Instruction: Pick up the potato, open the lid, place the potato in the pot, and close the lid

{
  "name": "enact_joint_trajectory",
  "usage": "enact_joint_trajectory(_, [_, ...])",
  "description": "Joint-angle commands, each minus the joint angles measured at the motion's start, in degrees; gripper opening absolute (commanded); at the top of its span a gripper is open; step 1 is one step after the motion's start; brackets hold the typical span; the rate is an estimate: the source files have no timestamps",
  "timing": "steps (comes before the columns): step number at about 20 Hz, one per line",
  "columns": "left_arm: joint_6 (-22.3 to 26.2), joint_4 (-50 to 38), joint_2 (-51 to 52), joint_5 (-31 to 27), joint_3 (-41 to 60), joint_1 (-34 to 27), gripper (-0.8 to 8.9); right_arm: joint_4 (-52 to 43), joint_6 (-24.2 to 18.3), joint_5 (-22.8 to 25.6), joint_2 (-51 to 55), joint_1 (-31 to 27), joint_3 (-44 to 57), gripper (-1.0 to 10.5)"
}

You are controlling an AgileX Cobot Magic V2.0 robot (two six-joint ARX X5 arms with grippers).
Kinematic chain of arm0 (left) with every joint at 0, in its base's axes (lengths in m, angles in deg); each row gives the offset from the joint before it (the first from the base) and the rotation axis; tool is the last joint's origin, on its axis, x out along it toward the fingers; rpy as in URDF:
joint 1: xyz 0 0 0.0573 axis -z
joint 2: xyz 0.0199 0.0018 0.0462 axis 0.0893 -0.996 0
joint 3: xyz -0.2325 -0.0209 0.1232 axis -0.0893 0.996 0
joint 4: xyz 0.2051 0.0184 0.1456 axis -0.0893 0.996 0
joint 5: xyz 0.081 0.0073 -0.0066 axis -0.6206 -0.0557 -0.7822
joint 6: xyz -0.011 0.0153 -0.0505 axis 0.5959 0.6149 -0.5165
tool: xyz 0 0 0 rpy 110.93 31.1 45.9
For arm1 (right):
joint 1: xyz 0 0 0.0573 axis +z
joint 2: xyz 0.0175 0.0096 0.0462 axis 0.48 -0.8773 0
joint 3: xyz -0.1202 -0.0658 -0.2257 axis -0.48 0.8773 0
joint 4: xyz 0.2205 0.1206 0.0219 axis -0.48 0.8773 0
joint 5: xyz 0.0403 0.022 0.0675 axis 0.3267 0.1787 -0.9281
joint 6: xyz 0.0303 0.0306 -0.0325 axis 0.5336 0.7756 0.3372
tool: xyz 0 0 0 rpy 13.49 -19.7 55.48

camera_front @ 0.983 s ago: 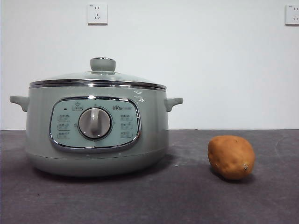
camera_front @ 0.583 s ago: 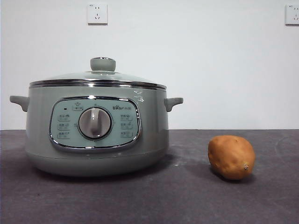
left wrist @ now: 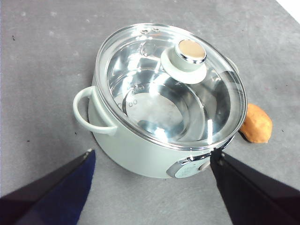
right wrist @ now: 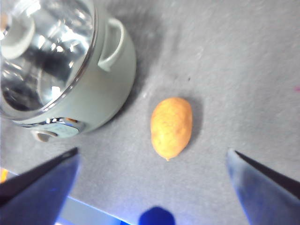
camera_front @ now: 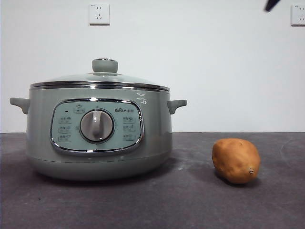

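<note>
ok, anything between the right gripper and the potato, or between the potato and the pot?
Nothing visible blocks the right gripper: it hangs open above the potato, bare table around it. Going into the pot is blocked: the lid sits closed on the rim. The left gripper hangs open above it.

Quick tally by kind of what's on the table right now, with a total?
Sage-green round electric pot: 1
Clear domed glass lid with green knob, seated on the pot: 1
Orange-brown rounded potato: 1
Total: 3
</note>
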Motion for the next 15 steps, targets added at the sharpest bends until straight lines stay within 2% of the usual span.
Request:
enact_joint_trajectory(1, [0.6, -0.8, 0.2, 0.2, -0.2, 0.0, 4.13, -1.2, 3.6, 5.9, -3.0, 4.7, -0.1, 5.6])
enact_joint_trajectory(7, [0.6, -1.1, 0.2, 0.2, -0.2, 0.0, 4.13, -4.1, 7.0, 18.4, -15.3, 16.9, -0.1, 5.6])
enact_joint_trajectory(11, [0.6, -1.0, 0.2, 0.2, -0.2, 0.0, 4.13, -8.4, 7.5, 22.0, -23.2, 20.2, -0.1, 5.6])
enact_joint_trajectory(15, [0.6, -1.0, 0.2, 0.2, -0.2, 0.0, 4.10, -11.9, 7.4, 23.4, -30.1, 20.4, -0.1, 5.6])
